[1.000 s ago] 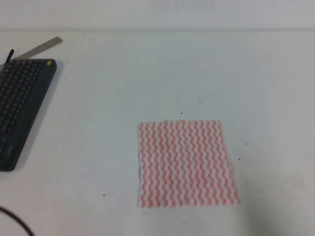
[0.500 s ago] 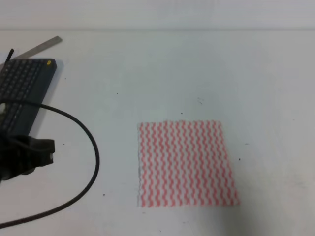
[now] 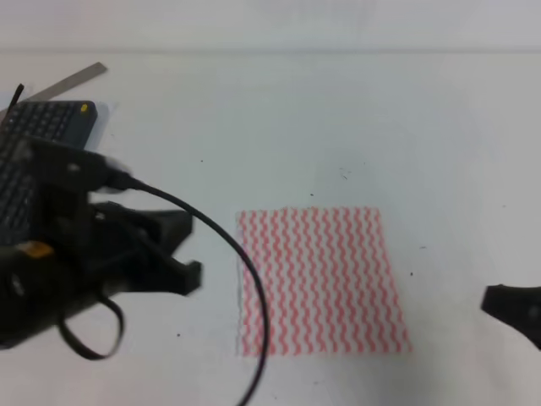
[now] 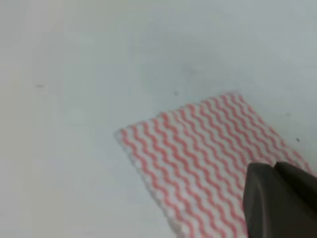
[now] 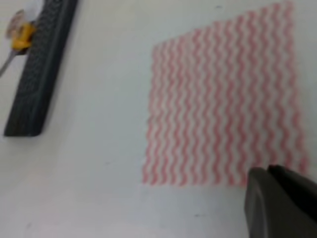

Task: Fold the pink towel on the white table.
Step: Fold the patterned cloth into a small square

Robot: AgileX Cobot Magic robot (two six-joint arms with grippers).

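Observation:
The pink towel (image 3: 317, 279) lies flat and unfolded on the white table (image 3: 338, 127), a square of pink-red and white wavy stripes. It also shows in the left wrist view (image 4: 198, 153) and in the right wrist view (image 5: 223, 104). My left gripper (image 3: 190, 254) hovers just left of the towel's left edge, and its dark fingertips (image 4: 275, 171) appear pressed together with nothing held. At the right edge, my right gripper (image 3: 507, 303) sits apart from the towel; its fingertips (image 5: 270, 173) look closed and empty too.
A dark grey keyboard (image 3: 42, 127) lies at the far left, partly covered by the left arm, and also shows in the right wrist view (image 5: 42, 74). A grey metal strip (image 3: 76, 78) rests behind it. A black cable (image 3: 245, 279) loops over the towel's left edge.
The left arm has swung in from the left edge toward the towel, trailing its cable. The right gripper's tip has entered at the right edge. The towel has not moved.

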